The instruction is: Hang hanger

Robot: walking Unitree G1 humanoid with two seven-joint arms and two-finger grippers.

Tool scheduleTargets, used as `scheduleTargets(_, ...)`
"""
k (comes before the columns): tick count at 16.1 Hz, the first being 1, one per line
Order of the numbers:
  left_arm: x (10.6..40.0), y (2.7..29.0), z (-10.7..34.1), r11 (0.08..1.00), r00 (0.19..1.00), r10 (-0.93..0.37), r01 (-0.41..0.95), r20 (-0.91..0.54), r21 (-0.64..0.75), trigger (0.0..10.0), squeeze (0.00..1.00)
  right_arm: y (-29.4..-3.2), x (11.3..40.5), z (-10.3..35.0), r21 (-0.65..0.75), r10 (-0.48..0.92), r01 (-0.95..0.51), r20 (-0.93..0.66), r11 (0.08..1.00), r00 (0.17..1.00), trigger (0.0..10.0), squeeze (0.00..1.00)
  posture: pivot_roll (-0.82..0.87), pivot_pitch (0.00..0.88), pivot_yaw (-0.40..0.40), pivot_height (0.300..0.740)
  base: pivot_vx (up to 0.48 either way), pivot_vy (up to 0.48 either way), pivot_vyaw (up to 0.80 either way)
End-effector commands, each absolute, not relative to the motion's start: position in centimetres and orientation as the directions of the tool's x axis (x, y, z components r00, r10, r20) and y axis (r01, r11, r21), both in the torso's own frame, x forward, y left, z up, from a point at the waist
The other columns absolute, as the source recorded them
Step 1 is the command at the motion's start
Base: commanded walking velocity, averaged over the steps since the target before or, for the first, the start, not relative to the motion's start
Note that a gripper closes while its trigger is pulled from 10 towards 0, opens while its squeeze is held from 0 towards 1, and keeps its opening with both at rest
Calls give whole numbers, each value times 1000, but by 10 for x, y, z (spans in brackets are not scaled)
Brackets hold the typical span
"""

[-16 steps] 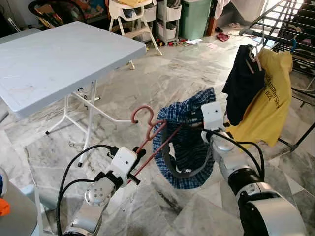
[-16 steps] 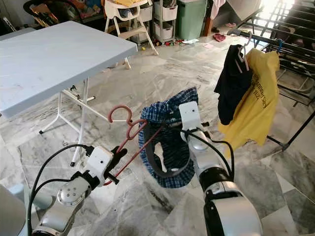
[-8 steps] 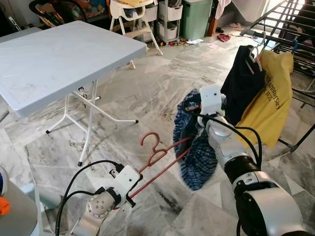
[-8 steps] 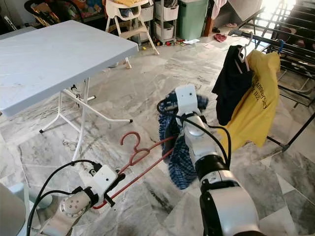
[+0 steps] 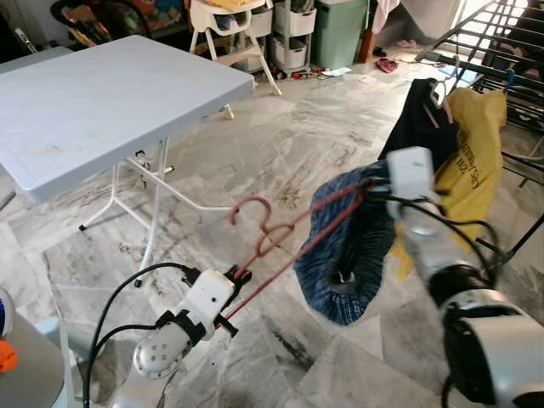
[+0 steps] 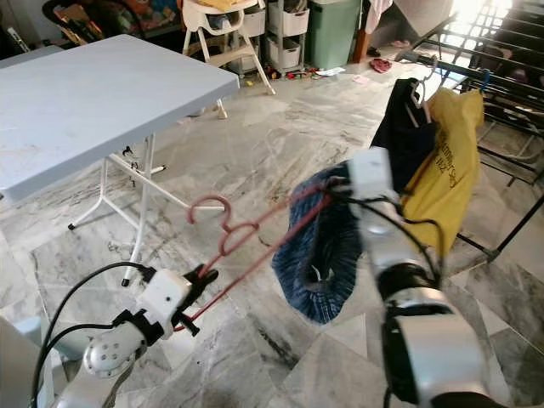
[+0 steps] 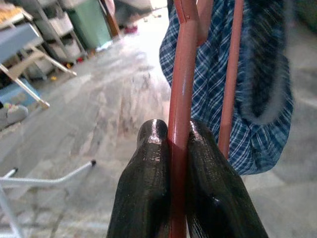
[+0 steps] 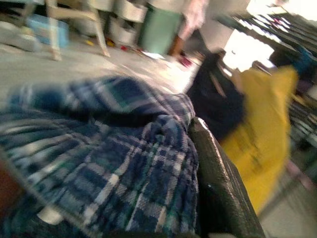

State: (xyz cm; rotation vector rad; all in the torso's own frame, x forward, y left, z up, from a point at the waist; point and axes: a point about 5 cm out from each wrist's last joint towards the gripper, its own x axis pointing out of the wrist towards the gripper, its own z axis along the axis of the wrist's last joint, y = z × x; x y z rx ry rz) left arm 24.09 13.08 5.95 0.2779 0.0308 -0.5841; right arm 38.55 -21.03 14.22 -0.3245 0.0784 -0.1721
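Note:
A red hanger (image 5: 280,238) stretches between my two grippers above the marble floor, its hook (image 5: 252,208) pointing up. My left gripper (image 5: 238,274) is shut on the hanger's sloping upper arm; in the left wrist view both black fingers (image 7: 148,183) pinch the red bar (image 7: 181,99). Blue plaid shorts (image 5: 348,255) hang from the hanger's far end. My right gripper (image 5: 374,182) is at the top of the shorts, shut on the plaid cloth (image 8: 114,163), with one black finger (image 8: 218,183) pressed against it. The right wrist view is blurred.
A drying rack (image 5: 501,68) stands at the right with a black garment (image 5: 421,127) and a yellow shirt (image 5: 472,161) on hangers, just behind my right arm. A grey folding table (image 5: 102,110) is at the left. A high chair (image 5: 225,21) and green bin (image 5: 336,30) stand far back.
My right arm has swung right and toward the rack with the shorts, raising the hanger's far end. My left gripper has moved a little, still holding the hanger.

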Motion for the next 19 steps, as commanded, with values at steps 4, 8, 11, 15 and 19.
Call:
scheduleTargets(4, 247, 141, 70, 855, 882, -470, 466, -43, 226, 0, 0, -232, 369, 111, -268, -298, 248, -166, 931, 940, 0, 0, -17, 0, 0, 740, 0, 0, 0)
scheduleTargets(8, 256, 160, 51, 911, 946, -291, 320, -146, 260, 0, 0, -233, 353, 84, -233, -278, 223, -236, 947, 931, 0, 0, -21, 0, 0, 740, 0, 0, 0)
scheduleTargets(11, 256, 169, 31, 949, 968, -111, 171, -226, 265, 7608, 0, -211, 340, 62, -179, -153, 108, -259, 978, 954, 0, 0, -21, 0, -5, 740, 0, 0, 0)
scheduleTargets(15, 254, 186, 25, 966, 948, 180, -121, -261, 226, 10000, 0, -187, 327, 58, -94, -52, 34, -189, 995, 981, 0, 0, -25, 0, 1, 740, 0, 0, 0)
scheduleTargets(19, 242, 202, 40, 936, 939, 270, -205, -213, 286, 10000, 0, -173, 312, 75, -98, 32, -39, -75, 994, 997, 10000, 0, -33, 0, 9, 740, 0, 0, 0)
